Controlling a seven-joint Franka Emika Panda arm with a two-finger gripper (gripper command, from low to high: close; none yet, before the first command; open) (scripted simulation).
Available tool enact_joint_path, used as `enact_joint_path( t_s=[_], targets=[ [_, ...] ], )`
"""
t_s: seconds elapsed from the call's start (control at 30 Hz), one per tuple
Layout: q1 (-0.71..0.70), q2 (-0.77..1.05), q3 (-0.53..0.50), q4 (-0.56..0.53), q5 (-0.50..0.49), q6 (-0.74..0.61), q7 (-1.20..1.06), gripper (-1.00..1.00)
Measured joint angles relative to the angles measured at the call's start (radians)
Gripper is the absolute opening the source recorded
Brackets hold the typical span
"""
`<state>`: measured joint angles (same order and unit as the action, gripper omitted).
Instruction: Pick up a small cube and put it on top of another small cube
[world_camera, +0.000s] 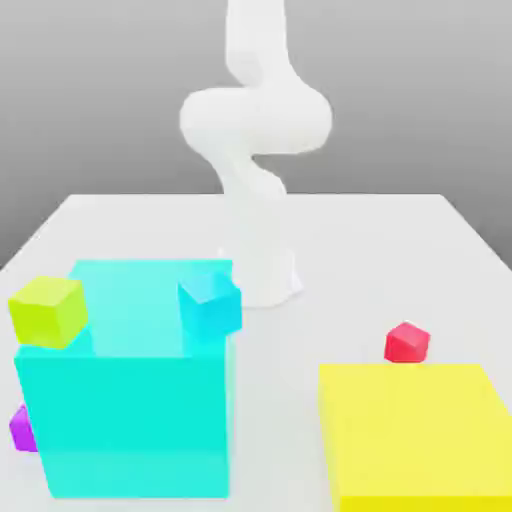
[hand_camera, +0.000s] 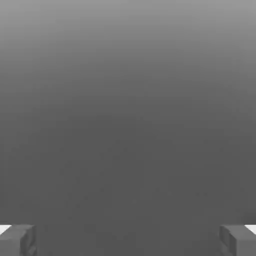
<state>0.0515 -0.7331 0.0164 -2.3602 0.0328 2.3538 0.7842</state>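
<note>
Counter, cubes unstacked; end effector spread, holding nothing
Red small cube behind big yellow block; lime cube on top of big cyan block, well apart

No text, label, brand, number or sign can be read on any surface in either view; all faces are plain and unmarked.

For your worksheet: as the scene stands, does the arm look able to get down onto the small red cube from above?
Probably yes. The small red cube sits on open table, nothing on top of it. The big yellow block stands close on its near side, so clearance there looks tight. The gripper is open and holds nothing.
</note>
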Motion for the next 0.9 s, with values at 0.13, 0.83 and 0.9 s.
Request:
enact_joint_path(
  t_s=[0.13,0.83,0.9],
  targets=[
    [0.087,0.113,0.038,-0.101,0.051,0.09,-0.023,0.0],
    [0.431,0.684,0.368,-0.583,0.044,0.555,0.051,0.0],
    [0.433,0.758,0.333,-0.579,-0.079,0.611,0.135,0.0]
  ],
)
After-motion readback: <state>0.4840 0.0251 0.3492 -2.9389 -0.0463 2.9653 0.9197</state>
